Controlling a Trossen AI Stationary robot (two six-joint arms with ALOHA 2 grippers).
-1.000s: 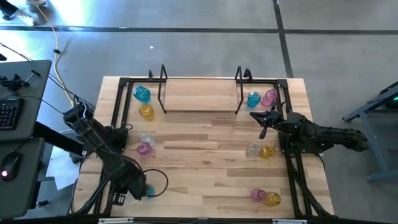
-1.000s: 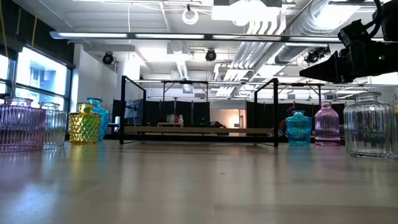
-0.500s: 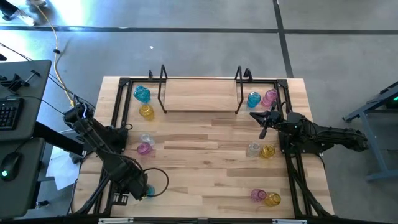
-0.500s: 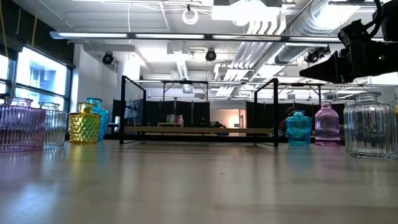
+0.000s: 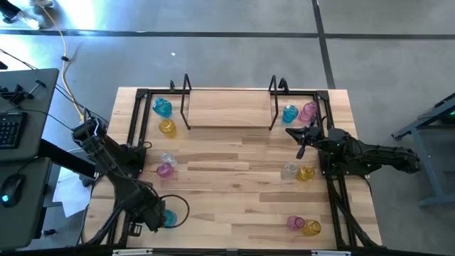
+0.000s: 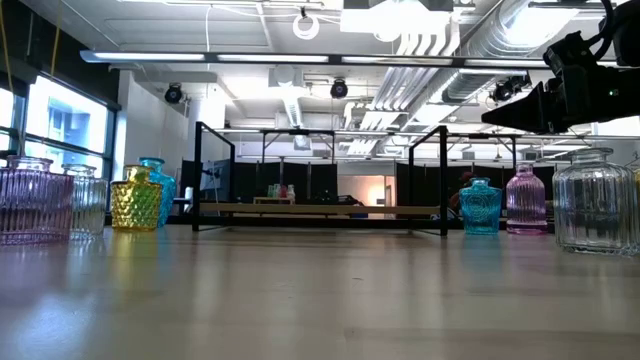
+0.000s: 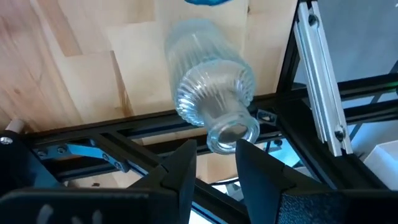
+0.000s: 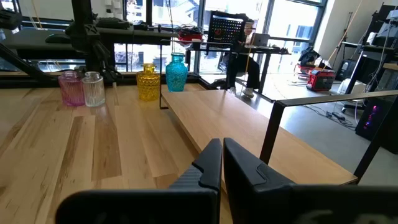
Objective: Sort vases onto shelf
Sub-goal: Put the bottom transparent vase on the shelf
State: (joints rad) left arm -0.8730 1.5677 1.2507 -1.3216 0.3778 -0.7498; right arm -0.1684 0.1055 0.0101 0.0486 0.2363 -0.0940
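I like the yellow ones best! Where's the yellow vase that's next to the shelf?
In the high view, that yellow vase stands at the table's far left, just outside the shelf's left end, right beside a teal-blue vase.

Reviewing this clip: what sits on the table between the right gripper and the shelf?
In the high view, the right gripper hangs just in front of a teal vase and a pink vase, which stand beside the shelf, at its right end posts.
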